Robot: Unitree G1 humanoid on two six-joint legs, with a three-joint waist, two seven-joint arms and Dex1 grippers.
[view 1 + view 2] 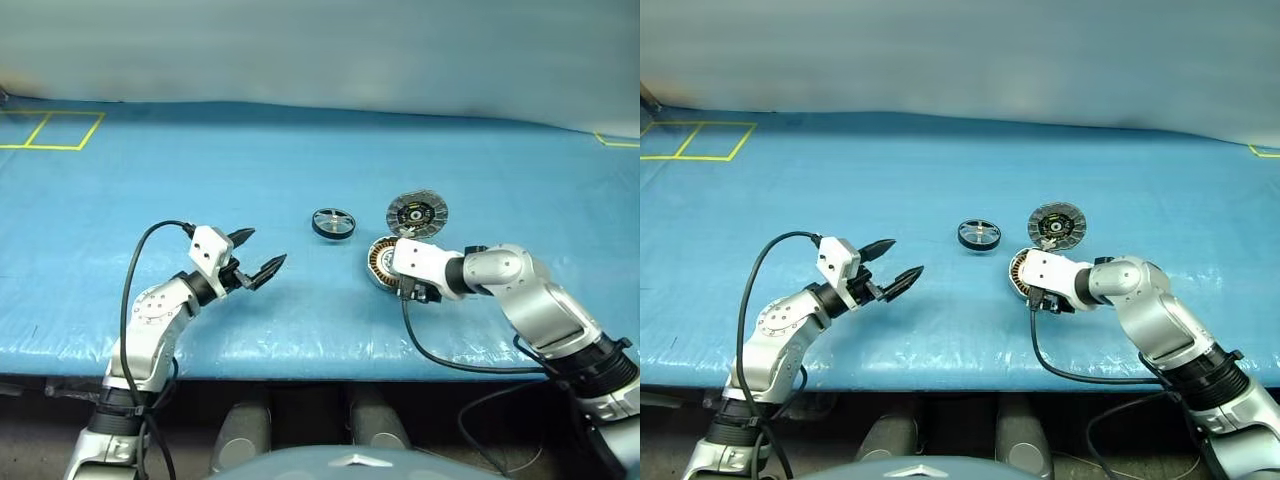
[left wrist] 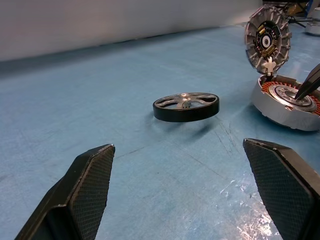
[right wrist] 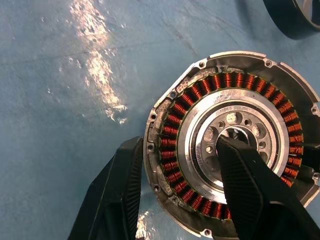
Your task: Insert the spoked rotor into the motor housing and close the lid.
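Right claw straddling motor housing rim, spoked rotor apart

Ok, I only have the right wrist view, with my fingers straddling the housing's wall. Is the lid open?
Observer: Yes. The lid stands up on its hinge at the far edge of the motor housing, inner face showing.
Operator: Where's the rotor?
Observer: The spoked rotor lies flat on the blue mat, to the housing's left and apart from it.
Operator: And the other arm?
Observer: The left gripper is open and holds nothing, short of the rotor on its left.
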